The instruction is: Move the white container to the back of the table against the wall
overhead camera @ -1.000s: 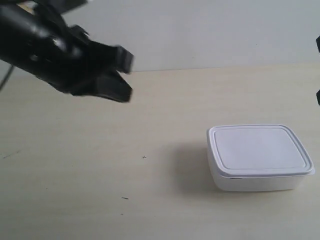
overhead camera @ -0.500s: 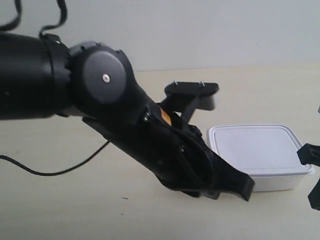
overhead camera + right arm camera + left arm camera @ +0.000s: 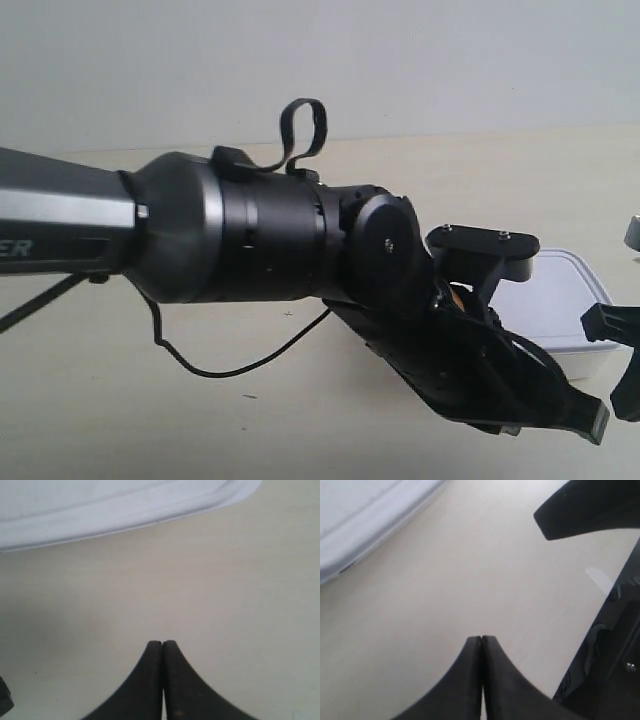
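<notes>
Exterior view, left to right. The arm at the exterior view's left (image 3: 250,240) now spans most of the picture. Half a second ago its wide black body sat further left; it has since pushed on rightward, with its cable (image 3: 250,365) hanging beneath. Its finger end has moved from in front of the white container (image 3: 560,310) to lower and further right. The container has not shifted. It stands on the table (image 3: 120,400) right of centre, well apart from the wall (image 3: 400,60), and more of its lid is hidden than before. At the right edge, the arm at the exterior view's right (image 3: 612,335) shows slightly more.

Left wrist view: left gripper (image 3: 481,645) has its fingers pressed together, holding nothing, above bare table, with the container (image 3: 365,515) near. Right wrist view: right gripper (image 3: 163,647) likewise has its fingers pressed together and empty, the container's rim (image 3: 100,500) just ahead.
</notes>
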Action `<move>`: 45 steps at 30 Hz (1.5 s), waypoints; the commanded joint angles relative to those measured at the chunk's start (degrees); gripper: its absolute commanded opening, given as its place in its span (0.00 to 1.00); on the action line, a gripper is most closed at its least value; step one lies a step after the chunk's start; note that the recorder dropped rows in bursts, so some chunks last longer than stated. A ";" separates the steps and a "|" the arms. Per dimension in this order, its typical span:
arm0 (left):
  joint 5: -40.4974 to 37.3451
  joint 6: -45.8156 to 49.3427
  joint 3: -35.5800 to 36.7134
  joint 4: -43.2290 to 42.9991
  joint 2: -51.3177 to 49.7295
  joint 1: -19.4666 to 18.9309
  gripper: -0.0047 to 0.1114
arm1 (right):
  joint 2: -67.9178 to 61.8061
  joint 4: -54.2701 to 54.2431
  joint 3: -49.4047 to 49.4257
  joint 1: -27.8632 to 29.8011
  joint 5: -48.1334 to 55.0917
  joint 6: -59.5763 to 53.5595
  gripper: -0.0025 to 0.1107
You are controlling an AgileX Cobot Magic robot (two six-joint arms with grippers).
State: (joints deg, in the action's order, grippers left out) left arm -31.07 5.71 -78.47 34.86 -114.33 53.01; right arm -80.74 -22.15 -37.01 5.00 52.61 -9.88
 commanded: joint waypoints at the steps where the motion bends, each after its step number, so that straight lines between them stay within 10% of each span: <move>1: 1.23 -0.56 -3.16 0.23 -3.33 0.22 0.04 | -3.16 0.16 0.07 0.25 -3.51 -0.56 0.02; 45: 12.76 -3.12 -7.68 -1.64 -14.45 -8.79 0.04 | -23.77 -3.41 -18.06 0.25 -6.96 -2.63 0.02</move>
State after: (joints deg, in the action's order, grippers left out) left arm -19.38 2.52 -85.85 33.46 -128.60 45.43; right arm -103.23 -24.82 -53.42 5.00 45.70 -11.51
